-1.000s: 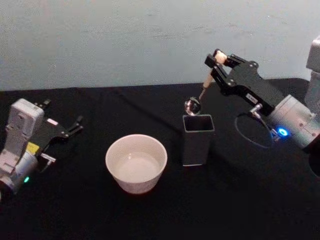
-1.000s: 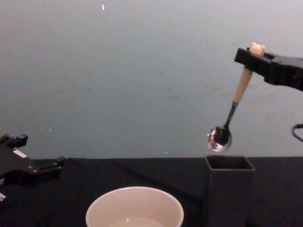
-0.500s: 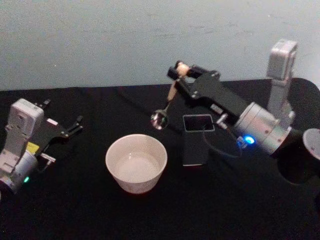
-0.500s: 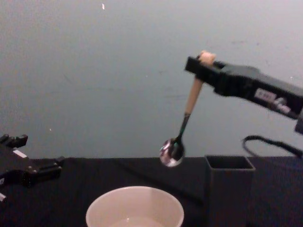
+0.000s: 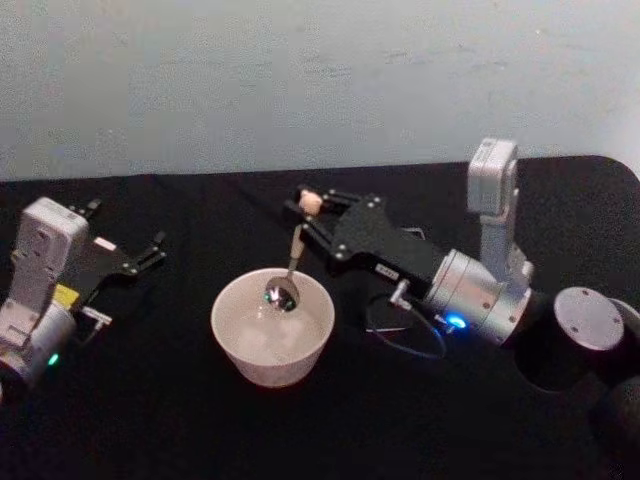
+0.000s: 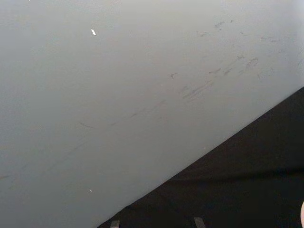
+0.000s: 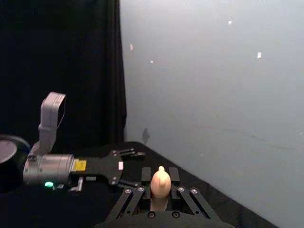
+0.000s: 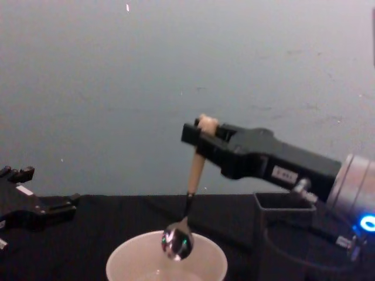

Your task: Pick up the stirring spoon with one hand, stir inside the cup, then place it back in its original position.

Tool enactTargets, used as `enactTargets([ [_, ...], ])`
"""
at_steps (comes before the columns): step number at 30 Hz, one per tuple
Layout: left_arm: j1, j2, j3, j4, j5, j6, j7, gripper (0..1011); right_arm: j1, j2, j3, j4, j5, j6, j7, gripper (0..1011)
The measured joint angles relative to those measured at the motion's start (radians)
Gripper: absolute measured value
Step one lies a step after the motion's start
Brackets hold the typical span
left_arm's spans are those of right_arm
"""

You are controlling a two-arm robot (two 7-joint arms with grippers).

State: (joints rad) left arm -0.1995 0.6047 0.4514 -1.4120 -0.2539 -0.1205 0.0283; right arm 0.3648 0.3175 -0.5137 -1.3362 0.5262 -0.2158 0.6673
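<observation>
Swung over from the holder (image 8: 287,231), the right gripper (image 5: 308,208) pinches the stirring spoon (image 5: 293,257) with its bowl seemingly just inside the cup (image 5: 226,300), so stirring begins with small circles clear of the rim, while the left gripper (image 5: 152,250) lies parked, jaws apart.

cup (image 8: 132,243) cut off at chest view's lower edge, holder (image 8: 272,234) partly behind right gripper (image 8: 202,133)
</observation>
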Motion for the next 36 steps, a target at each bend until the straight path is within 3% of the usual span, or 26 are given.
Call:
enactTargets([
  [14, 0.000, 0.000, 0.000, 0.000, 0.000, 0.000, 0.000, 1001, 0.059, -0.051, -0.040, 0.172, -0.060, -0.121, 0.065, 213],
  [36, 0.000, 0.000, 0.000, 0.000, 0.000, 0.000, 0.000, 1001, 0.078, -0.074, -0.046, 0.229, -0.129, -0.157, 0.061, 213],
])
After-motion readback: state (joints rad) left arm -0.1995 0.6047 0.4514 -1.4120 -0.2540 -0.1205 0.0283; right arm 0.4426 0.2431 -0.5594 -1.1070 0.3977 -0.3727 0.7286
